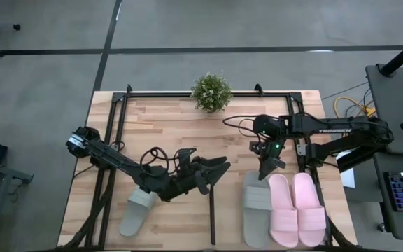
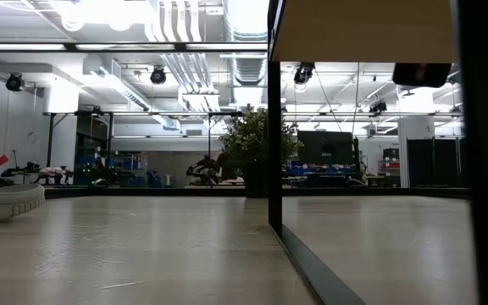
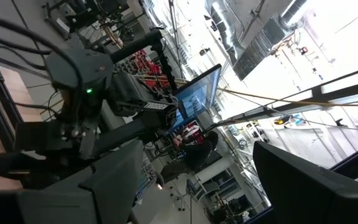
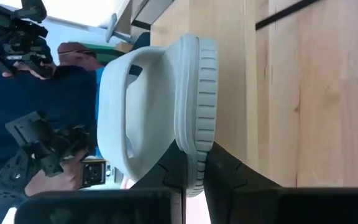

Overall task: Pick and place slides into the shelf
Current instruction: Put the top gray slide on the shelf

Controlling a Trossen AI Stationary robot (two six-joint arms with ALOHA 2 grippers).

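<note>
In the high view a grey-green slide (image 1: 257,208) and the pale pink pair (image 1: 297,210) lie side by side, soles down, on the pale shelf panel (image 1: 228,210), right of its black strip (image 1: 212,217). The other grey-green slide (image 1: 138,211) lies near the table's near-left corner, partly under my left arm. My right gripper (image 1: 266,166) is at the far end of the right-hand grey-green slide (image 4: 160,99), shut on it. My left gripper (image 1: 219,166) hovers open mid-table, left of it, holding nothing; in its wrist view the left gripper (image 3: 210,199) shows wide-spread fingers. My right gripper pinches the sole's ridged rim (image 4: 197,163) at the slide's end toward the table's far edge, one finger (image 4: 169,177) on the footbed side and one (image 4: 232,177) on the table side. It comes slanting down from the far side. The rest of the slide lies along the panel.
A potted plant (image 1: 210,91) stands at the table's far edge. Black frame rails (image 1: 110,140) run along the left and far sides, and a black post (image 2: 274,127) rises mid-table. A person's hands (image 4: 55,56) show beyond the near edge. Bare wood lies between the slides.
</note>
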